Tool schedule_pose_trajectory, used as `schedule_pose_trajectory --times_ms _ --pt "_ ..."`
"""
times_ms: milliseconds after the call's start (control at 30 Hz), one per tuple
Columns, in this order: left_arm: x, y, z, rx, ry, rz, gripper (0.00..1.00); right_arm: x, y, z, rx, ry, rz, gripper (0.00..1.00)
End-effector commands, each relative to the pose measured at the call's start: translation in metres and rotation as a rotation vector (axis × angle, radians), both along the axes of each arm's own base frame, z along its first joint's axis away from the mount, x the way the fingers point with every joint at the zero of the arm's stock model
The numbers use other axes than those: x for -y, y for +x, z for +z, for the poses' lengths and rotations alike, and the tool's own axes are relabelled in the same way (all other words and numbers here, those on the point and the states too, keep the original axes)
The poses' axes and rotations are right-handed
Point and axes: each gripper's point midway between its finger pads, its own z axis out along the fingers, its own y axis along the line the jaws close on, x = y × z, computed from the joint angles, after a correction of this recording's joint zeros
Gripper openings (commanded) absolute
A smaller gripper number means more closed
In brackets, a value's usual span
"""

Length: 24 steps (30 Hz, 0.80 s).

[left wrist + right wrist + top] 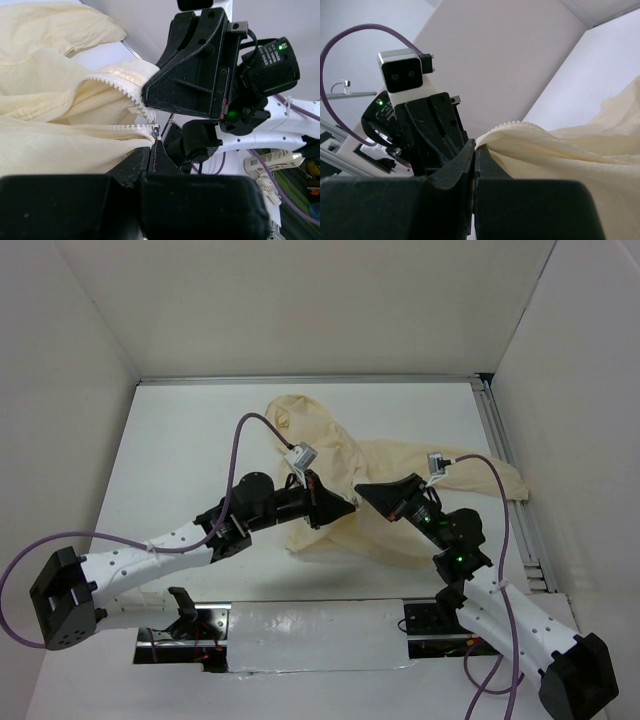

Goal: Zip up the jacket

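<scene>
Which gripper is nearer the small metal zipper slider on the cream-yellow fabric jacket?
Left. The left gripper is shut at the small metal zipper slider; the right gripper clamps the toothed edge of the jacket beside it.

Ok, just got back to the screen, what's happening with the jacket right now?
Both arms are working the bottom end of the zipper on the cream jacket. The left gripper is shut right at the small metal slider, where the two rows of zipper teeth meet. The right gripper is shut on the jacket's front edge just beside it. The rows spread apart above the slider, so nothing is zipped yet. The rest lies crumpled on the white table.
</scene>
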Motion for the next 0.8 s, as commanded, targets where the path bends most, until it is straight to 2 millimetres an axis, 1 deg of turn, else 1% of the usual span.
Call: schedule_pose_trajectory --times_ms 0,33,100,133,200,267,300,333,367,400,433,467,500,533,567,600,633,667,700,733,767 --pt "0.006 -0.013 -0.011 0.022 0.017 -0.084 0.0 0.008 0.005 0.043 0.029 0.11 -0.041 0.0" --pt "0.007 -0.012 -0.023 -0.006 0.043 -0.087 0.0 0.008 0.007 0.05 0.026 0.126 -0.043 0.0" --pt "0.011 -0.018 -0.031 -0.021 0.061 -0.111 0.0 0.009 0.008 0.055 -0.003 0.166 -0.035 0.0" --pt "0.014 -0.019 -0.036 -0.016 0.077 -0.119 0.0 0.011 0.012 0.056 -0.013 0.18 -0.053 0.0" --pt "0.018 -0.028 -0.038 -0.015 0.09 -0.141 0.0 0.012 0.017 0.057 -0.024 0.177 -0.073 0.0" --pt "0.018 -0.037 -0.04 -0.011 0.095 -0.169 0.0 0.015 0.024 0.057 -0.016 0.156 -0.115 0.0" --pt "0.018 -0.039 -0.04 -0.007 0.091 -0.179 0.0 0.018 0.025 0.067 0.0 0.158 -0.127 0.0" --pt "0.018 -0.042 -0.04 -0.006 0.092 -0.194 0.0 0.021 0.028 0.071 0.003 0.154 -0.145 0.0" --pt "0.017 -0.044 -0.044 -0.019 0.108 -0.195 0.0 0.021 0.032 0.068 -0.013 0.124 -0.157 0.0" --pt "0.015 -0.045 -0.047 -0.026 0.115 -0.192 0.0 0.021 0.034 0.076 -0.005 0.107 -0.163 0.0" --pt "0.014 -0.041 -0.049 -0.038 0.122 -0.162 0.0 0.019 0.036 0.076 -0.014 0.079 -0.166 0.0" --pt "0.012 -0.038 -0.053 -0.044 0.138 -0.143 0.0 0.015 0.043 0.056 -0.079 -0.016 -0.177 0.0" --pt "0.011 -0.035 -0.053 -0.041 0.142 -0.126 0.0 0.012 0.045 0.061 -0.08 -0.054 -0.169 0.0" --pt "0.009 -0.03 -0.054 -0.046 0.148 -0.088 0.0 0.008 0.046 0.054 -0.102 -0.097 -0.155 0.0" --pt "0.009 -0.026 -0.053 -0.046 0.152 -0.07 0.0 0.004 0.046 0.033 -0.166 -0.178 -0.133 0.0" --pt "0.008 -0.023 -0.054 -0.049 0.158 -0.057 0.0 0.0 0.046 0.027 -0.178 -0.215 -0.113 0.06" --pt "0.007 -0.018 -0.052 -0.068 0.157 -0.043 0.0 -0.005 0.042 0.018 -0.182 -0.277 -0.081 0.19" --pt "0.006 -0.015 -0.051 -0.075 0.159 -0.04 0.0 -0.006 0.042 0.011 -0.191 -0.308 -0.075 0.26" --pt "0.006 -0.013 -0.051 -0.096 0.155 -0.037 0.0 -0.008 0.044 0.001 -0.217 -0.345 -0.068 0.31" --pt "0.005 -0.007 -0.049 -0.102 0.154 -0.026 0.0 -0.01 0.04 -0.012 -0.235 -0.402 -0.052 0.41" --pt "0.004 -0.005 -0.051 -0.111 0.162 -0.023 0.0 -0.011 0.04 -0.016 -0.245 -0.42 -0.047 0.48"
